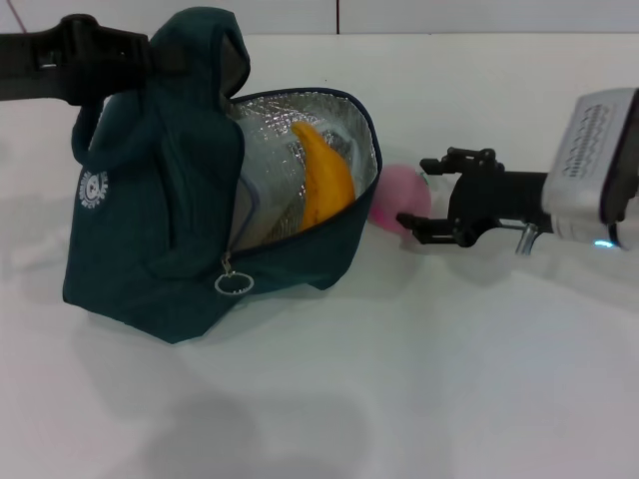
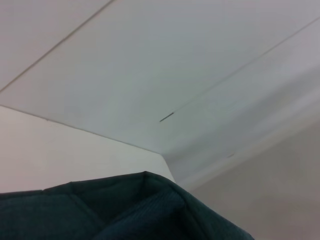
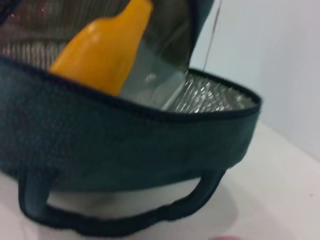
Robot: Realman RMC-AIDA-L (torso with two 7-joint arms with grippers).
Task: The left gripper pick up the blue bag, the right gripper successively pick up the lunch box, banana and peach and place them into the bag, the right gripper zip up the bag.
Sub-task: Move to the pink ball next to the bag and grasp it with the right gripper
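The left gripper is clenched on the top fabric of the bag, holding its mouth open toward the right. The banana and lunch box lie inside against the foil. The peach sits on the table just outside the opening, between the spread fingers of the right gripper, not yet clamped. Judged light, smooth and prone to roll; take it squarely across its middle.

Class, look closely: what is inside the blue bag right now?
Inside the blue bag lies the banana on the clear lunch box, against silver lining. The box's lower part is covered by the bag's wall.
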